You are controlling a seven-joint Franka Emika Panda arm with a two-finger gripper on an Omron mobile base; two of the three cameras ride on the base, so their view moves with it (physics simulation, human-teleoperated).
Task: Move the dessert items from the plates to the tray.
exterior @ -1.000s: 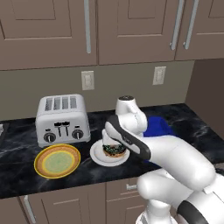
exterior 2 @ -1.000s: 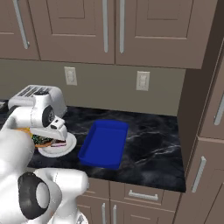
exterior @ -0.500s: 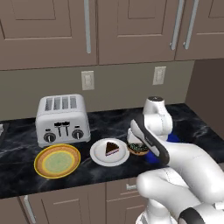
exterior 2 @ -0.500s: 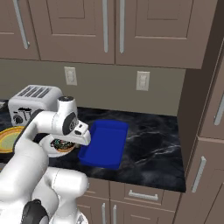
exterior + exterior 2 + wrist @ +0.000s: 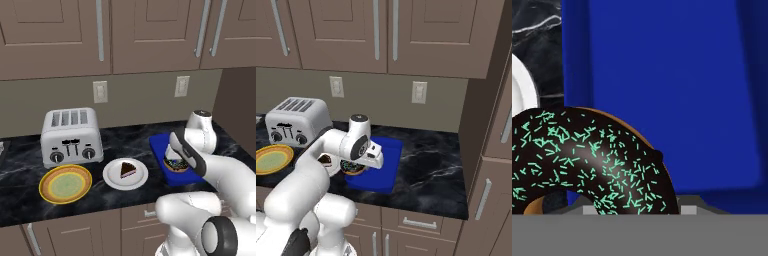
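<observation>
While the cake wedge (image 5: pixel 128 168) sits on the white plate (image 5: pixel 112 177), the fingers (image 5: pixel 176 161) pinch the sprinkled donut (image 5: pixel 587 160) above the blue tray (image 5: pixel 387 150); the orange-rimmed plate (image 5: pixel 50 192) lies beside the toaster (image 5: pixel 71 136).

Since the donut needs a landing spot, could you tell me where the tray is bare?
The blue tray is bare across its middle and far end. Only its near left edge is crowded, where the gripper holds the donut, beside the white plate with cake.
</observation>
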